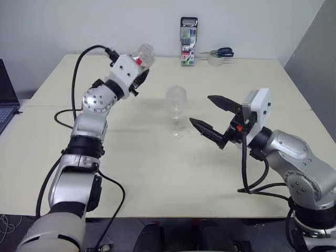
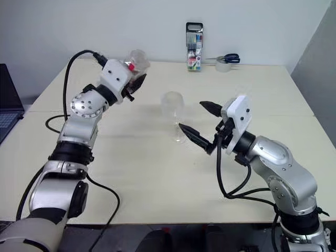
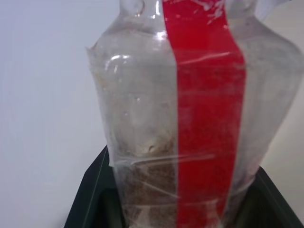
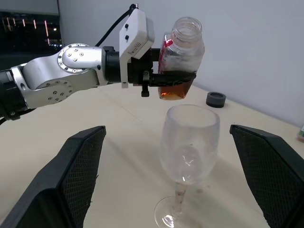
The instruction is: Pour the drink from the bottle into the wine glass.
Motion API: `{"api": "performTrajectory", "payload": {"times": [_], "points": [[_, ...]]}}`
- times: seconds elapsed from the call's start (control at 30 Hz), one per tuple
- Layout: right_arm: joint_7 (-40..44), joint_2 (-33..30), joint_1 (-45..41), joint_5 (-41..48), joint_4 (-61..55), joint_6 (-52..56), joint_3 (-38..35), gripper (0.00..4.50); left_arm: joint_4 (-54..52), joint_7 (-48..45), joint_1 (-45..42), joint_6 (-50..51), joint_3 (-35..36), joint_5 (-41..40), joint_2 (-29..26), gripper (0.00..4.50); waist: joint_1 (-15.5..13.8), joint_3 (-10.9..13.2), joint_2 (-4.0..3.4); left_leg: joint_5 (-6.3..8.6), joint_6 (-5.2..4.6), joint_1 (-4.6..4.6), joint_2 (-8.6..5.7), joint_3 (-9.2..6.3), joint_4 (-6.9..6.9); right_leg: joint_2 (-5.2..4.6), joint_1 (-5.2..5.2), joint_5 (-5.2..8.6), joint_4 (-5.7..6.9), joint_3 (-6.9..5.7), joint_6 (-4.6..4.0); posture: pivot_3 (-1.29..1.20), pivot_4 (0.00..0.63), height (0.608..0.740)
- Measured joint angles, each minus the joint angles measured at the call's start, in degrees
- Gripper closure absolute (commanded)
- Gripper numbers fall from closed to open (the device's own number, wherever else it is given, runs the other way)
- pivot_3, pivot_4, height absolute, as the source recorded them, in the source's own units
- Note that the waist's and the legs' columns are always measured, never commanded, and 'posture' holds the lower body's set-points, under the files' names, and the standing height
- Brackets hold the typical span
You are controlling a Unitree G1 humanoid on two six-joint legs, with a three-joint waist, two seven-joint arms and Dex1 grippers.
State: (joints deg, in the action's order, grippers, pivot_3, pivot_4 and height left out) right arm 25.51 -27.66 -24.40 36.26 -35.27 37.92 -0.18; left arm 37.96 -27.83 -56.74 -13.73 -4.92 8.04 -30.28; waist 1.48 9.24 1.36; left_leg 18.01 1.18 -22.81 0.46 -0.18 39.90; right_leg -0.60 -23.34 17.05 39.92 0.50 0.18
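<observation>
My left gripper (image 1: 139, 79) is shut on the bottle (image 1: 143, 53), holding it in the air above the table (image 1: 157, 173), to the left of and beyond the wine glass (image 1: 176, 107). The bottle (image 4: 180, 57) is clear plastic with a red label strip (image 3: 204, 118); it stands roughly upright with its mouth open. The reddish-brown drink (image 4: 173, 90) fills just its bottom. The clear, empty wine glass (image 4: 190, 142) stands upright at mid-table. My right gripper (image 1: 209, 114) hangs open just right of the glass, its fingers (image 4: 71, 175) spread wide and pointing toward it.
A marker case (image 1: 188, 42) stands at the table's far edge, with scissors (image 1: 223, 52) and a tape roll (image 1: 215, 60) to its right. A laptop (image 1: 5, 102) shows at the left edge. A small dark ring (image 4: 216, 99) lies on the table beyond the glass.
</observation>
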Motion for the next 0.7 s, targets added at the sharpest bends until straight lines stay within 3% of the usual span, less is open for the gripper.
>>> {"api": "performTrajectory", "payload": {"times": [0.7], "points": [[-0.56,4.05,0.99,-8.02,5.0,-6.13,1.32,0.0,10.76,2.47,-7.11,-21.84,-9.61,17.04,-6.1,2.74,0.02,0.0,0.0,-0.03,0.05,-0.11,0.0,0.13,0.0,0.0,-0.21,0.0,0.05,0.1,0.0,0.0,0.15,0.74]]}}
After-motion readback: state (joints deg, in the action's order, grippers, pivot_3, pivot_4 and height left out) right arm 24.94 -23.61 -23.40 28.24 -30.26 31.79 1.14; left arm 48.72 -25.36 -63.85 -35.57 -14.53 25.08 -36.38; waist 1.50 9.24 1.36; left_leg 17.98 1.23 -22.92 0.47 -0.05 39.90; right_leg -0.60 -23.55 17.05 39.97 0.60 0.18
